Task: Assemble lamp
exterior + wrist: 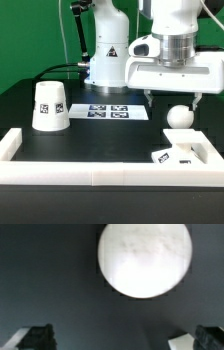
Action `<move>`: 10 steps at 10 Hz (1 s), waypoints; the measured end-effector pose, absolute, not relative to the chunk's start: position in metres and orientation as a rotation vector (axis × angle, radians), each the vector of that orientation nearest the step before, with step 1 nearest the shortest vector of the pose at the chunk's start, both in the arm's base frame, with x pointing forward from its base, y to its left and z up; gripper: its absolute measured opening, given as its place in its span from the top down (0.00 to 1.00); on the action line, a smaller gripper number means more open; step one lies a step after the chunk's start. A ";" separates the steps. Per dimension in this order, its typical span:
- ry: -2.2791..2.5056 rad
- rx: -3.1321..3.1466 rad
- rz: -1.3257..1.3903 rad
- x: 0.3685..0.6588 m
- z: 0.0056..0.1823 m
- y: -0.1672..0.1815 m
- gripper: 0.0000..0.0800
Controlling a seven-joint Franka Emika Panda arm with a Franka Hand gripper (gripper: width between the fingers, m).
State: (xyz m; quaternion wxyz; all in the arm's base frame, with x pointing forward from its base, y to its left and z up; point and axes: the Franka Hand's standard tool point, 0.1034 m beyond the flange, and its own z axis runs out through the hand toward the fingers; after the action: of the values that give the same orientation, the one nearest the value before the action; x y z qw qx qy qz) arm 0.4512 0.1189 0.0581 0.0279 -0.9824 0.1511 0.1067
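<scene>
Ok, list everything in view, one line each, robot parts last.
shade: one, white with a black-and-white tag, upright at the exterior view's left.
bulb: one, white, on the table at the exterior view's right.
base: one, white with tags, in front of the bulb, by the rails.
marker board: one, white with black tags, flat at centre back.
border rails: white, along the front and both sides.
table: one, black.
arm: one, white, rising at the back.
gripper: one, white with dark fingers, open, above the bulb, apart from it.
</scene>
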 end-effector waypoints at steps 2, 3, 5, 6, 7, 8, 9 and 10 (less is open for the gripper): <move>0.459 -3.008 0.535 0.452 0.063 0.123 0.13; 0.440 -2.996 0.612 0.454 0.066 0.127 0.13; 0.438 -2.966 0.757 0.453 0.062 0.120 0.13; 0.409 -2.918 0.879 0.449 0.063 0.119 0.13; 0.399 -2.885 0.957 0.450 0.063 0.124 0.13; 0.359 -2.837 0.999 0.451 0.062 0.129 0.13; 0.351 -2.731 1.095 0.447 0.060 0.131 0.13; 0.360 -2.709 1.126 0.449 0.057 0.127 0.13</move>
State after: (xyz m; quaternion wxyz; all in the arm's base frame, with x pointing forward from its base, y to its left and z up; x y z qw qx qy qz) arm 0.4494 0.1270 0.0566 0.0928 -0.9126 0.1211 0.3793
